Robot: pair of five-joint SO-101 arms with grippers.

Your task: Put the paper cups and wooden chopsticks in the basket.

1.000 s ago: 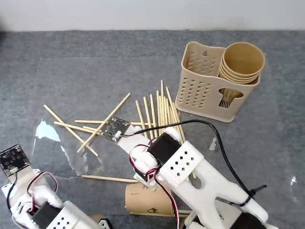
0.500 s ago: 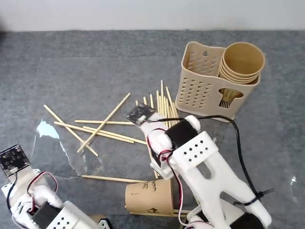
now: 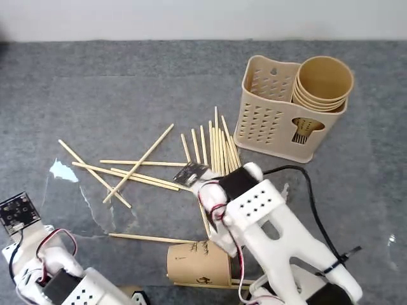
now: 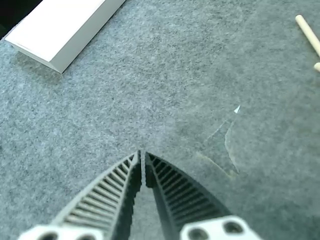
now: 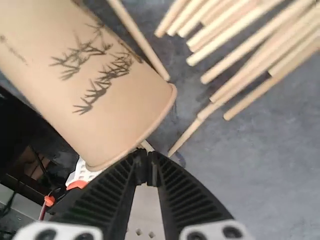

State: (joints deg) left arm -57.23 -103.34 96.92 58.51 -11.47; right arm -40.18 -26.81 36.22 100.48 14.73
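Note:
A paper cup (image 3: 197, 264) lies on its side near the front edge; its rim (image 5: 167, 107) is just ahead of my shut right gripper (image 5: 146, 156), which holds nothing. The right arm (image 3: 254, 204) stands above the cup's open end. A bundle of wooden chopsticks (image 3: 216, 147) (image 5: 240, 55) lies beside the beige basket (image 3: 270, 127), and looser ones (image 3: 127, 175) spread to the left. A stack of paper cups (image 3: 323, 82) sits in the basket's right compartment. My left gripper (image 4: 142, 154) is shut over bare grey mat, its arm (image 3: 57, 283) at the front left corner.
A clear plastic sheet (image 3: 82, 197) covers the grey mat under the chopsticks; its torn edge (image 4: 230, 145) shows near the left gripper. A white box (image 4: 65, 25) lies off to the side. A single chopstick (image 3: 146, 238) lies by the cup.
The right arm swung right from over the loose chopsticks, then drew back toward the lying cup. The cup is now more exposed. The left arm stayed still.

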